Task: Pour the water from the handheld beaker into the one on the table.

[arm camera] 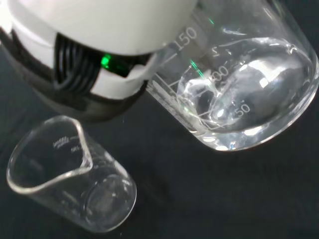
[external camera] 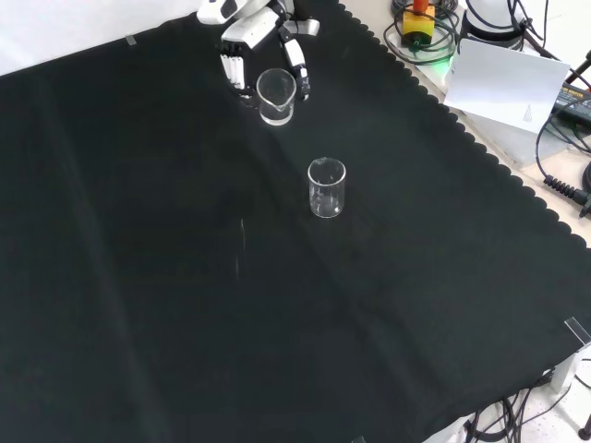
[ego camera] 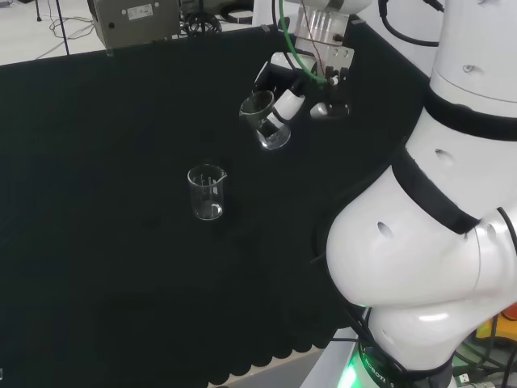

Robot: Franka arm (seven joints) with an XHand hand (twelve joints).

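Hand (ego camera: 295, 81) up above the black-clothed worktop (ego camera: 105, 242), fingers and thumb curled round a clear handheld beaker (ego camera: 265, 121), pinching it from both sides. Held clear of the cloth and tilted in the head view, mouth turned toward the view's left and upward, base lower and to the right. Seen in the front view near the top edge, hand (external camera: 249, 28) reaching in from above, white fingers (external camera: 235, 69) down either side of the glass (external camera: 276, 95), rim facing the camera. Close up in the wrist view: the held beaker (arm camera: 239, 84) large and slanted, printed scale on its wall, what looks like a little clear water pooled low near the base, though hard to tell through the glass; white and black part of the hand (arm camera: 94, 45) against its upper wall. Second clear beaker (ego camera: 207, 192) standing upright on the cloth, apart from the held one, lower and to the left in the head view, nearer the camera in the front view (external camera: 326, 187); spout visible on the rim, apparently empty in the wrist view (arm camera: 75, 174)
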